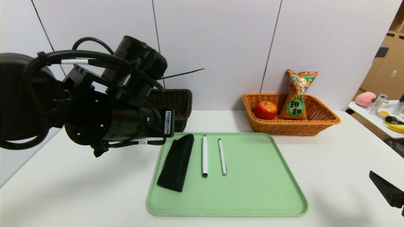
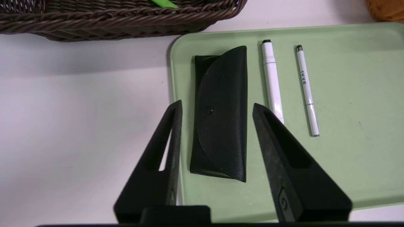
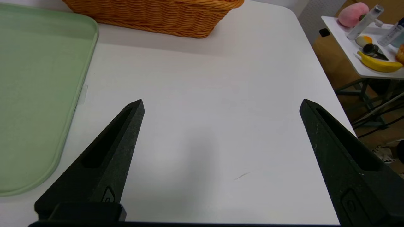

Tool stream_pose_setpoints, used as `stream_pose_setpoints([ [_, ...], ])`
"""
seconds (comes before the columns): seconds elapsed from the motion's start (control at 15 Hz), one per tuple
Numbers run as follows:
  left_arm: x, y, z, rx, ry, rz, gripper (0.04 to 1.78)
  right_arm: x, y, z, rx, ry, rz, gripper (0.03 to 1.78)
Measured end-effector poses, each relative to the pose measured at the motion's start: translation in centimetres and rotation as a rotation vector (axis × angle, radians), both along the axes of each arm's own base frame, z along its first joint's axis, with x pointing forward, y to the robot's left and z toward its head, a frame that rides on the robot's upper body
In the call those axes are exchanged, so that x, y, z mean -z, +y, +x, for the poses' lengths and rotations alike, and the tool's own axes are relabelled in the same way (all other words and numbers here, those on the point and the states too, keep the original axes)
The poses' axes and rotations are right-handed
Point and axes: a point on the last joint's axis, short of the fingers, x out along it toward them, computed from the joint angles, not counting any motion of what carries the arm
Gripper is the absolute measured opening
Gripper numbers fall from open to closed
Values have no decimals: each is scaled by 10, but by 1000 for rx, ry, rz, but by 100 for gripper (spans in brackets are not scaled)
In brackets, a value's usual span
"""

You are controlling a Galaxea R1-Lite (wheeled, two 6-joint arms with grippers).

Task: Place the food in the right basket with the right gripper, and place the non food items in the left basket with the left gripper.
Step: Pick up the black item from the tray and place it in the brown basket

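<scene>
Across the head view's centre lies a green tray (image 1: 252, 176) bearing a black case (image 1: 176, 162), a thick white marker (image 1: 204, 156) and a thin white pen (image 1: 222, 157), laid side by side, apart, non-food apparently left for sorting. At upper right, orange basket (image 1: 325, 118) already holding a red apple (image 1: 265, 110) and a snack bag (image 1: 296, 96). At left, bulky left arm (image 1: 104, 104) masking most of the dark basket (image 1: 176, 102) and its own fingers. At lower right edge, only a tip of the right gripper (image 1: 386, 189), parked.

Low in the left wrist view, left gripper (image 2: 217, 107) spread wide, one finger either side of the case (image 2: 221, 113), gripping nothing, seemingly lined up for a grasp; height above the case unclear. Along the top, dark basket (image 2: 126, 19) cut off, a green scrap inside, unidentifiable.

Low in the right wrist view, right gripper (image 3: 221, 105) gaping over bare white table (image 3: 205, 126), empty. Tray (image 3: 38, 94) and orange basket (image 3: 151, 15) cropped; contents unseen.
</scene>
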Motion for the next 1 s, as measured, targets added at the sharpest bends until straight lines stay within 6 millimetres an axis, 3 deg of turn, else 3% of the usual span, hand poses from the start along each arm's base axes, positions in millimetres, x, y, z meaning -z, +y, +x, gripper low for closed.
stream_pose_setpoints([
  [0.4, 21, -15, -2, 28, 39, 19, 134, 3, 0, -2, -1, 3, 0, 170],
  [1.0, 47, -29, 5, 40, 84, 65, 159, 5, 0, -12, -6, 25, 0, 170],
])
